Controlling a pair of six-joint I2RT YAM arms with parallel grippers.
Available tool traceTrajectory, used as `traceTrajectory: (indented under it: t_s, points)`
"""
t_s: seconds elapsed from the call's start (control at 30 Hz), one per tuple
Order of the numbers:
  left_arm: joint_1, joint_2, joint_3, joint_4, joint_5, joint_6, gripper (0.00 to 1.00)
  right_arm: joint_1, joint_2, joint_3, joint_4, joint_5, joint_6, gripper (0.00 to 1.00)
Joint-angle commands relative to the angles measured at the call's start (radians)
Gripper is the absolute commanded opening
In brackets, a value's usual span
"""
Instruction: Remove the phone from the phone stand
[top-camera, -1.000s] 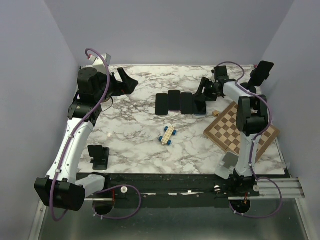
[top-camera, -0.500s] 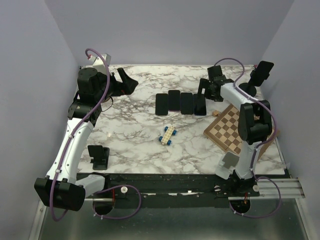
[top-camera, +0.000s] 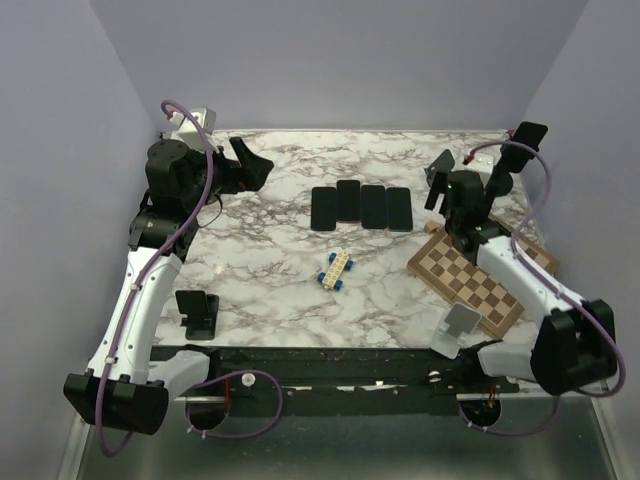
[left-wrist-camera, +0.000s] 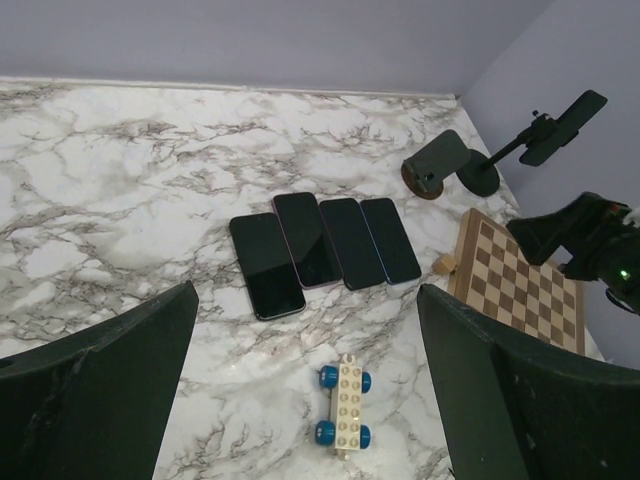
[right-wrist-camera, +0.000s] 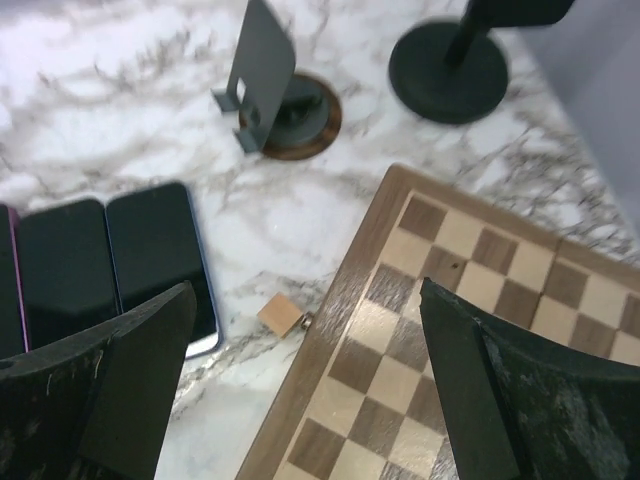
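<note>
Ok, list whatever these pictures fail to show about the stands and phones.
Right wrist view: the tall stand is cut off by the top edge, so its head is unseen.
Left wrist view: the dark piece atop that stand is too small to tell phone from bare clamp.
Right wrist view: the phones run off the left edge, so the row cannot be counted there.

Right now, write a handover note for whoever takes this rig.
Left tool: open, holding nothing, up at the table's far left.
Right tool: open, holding nothing, above the chessboard edge.
Phones: four lie flat in a row mid-table. The round-base stand is bare.
Done: it seems so, since no phone sits on that stand.
Left: check the clamp stand at the far right. I cannot tell whether it holds a phone.
</note>
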Motion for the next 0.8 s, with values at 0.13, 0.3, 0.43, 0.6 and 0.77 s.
traceTrajectory:
  t_s: [0.13, 0.3, 0.43, 0.6, 0.77]
  points:
    - [-0.007, -0.040, 0.008, 0.032, 0.020, -0.012, 0.99, -0.003, -0.319, -0.329, 0.603, 0.170, -0.244, 1.00]
    - [-0.007, -0.028, 0.012, 0.028, 0.030, -0.017, 0.99, -0.037, -0.265, -0.306, 0.655, 0.174, -0.232, 1.00]
    - [-0.007, -0.025, 0.016, 0.026, 0.037, -0.020, 0.99, -0.098, -0.170, -0.230, 0.640, 0.156, -0.217, 1.00]
    - [-0.007, -0.018, 0.014, 0.030, 0.048, -0.026, 0.99, -0.231, -0.071, -0.112, 0.541, 0.054, -0.095, 1.00]
    - [-0.007, 0.004, 0.014, 0.042, 0.090, -0.051, 0.99, -0.269, 0.044, 0.002, 0.500, 0.035, -0.080, 1.00]
